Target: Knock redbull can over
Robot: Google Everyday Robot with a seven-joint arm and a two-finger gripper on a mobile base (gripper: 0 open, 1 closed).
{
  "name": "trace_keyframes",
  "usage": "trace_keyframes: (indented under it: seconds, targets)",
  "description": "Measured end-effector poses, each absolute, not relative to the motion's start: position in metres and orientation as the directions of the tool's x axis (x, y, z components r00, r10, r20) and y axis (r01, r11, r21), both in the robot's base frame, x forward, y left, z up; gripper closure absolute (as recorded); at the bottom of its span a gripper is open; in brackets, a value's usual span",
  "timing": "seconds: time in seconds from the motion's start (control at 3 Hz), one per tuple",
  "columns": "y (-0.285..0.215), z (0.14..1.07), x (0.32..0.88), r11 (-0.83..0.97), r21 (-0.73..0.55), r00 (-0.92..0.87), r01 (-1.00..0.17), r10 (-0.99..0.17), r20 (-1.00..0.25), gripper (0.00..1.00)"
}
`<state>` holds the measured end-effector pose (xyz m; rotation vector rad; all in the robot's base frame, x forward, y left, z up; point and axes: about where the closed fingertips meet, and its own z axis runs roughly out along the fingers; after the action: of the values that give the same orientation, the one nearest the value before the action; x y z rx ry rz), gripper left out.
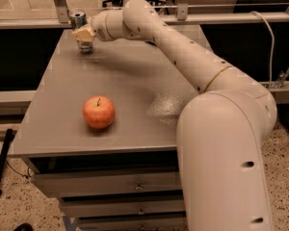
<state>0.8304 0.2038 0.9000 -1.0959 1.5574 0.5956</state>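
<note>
The redbull can [78, 20] stands upright at the far left corner of the grey table [135, 81]. Only its silver top, upper body and bottom end show clearly. My gripper [85, 35] is right against the can's front and right side, covering its middle. The white arm reaches to it across the table from the right foreground.
A red apple [98, 112] sits on the table's near left part, well apart from the can. A metal rail and posts [62, 4] run just behind the table's far edge. Drawers [111, 186] are below the front edge. A cable [269, 47] hangs at the right.
</note>
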Motion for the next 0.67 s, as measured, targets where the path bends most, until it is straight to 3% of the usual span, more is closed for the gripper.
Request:
trace_keyframes:
  seconds: [0.33, 0.67]
  targets:
    - [0.171, 0.937, 0.812, 0.442, -0.186, 0.06, -0.878, -0.283, -0.957, 1.0]
    - [0.125, 0.975, 0.776, 0.418, -0.254, 0.122, -0.872, -0.316, -0.941, 1.0]
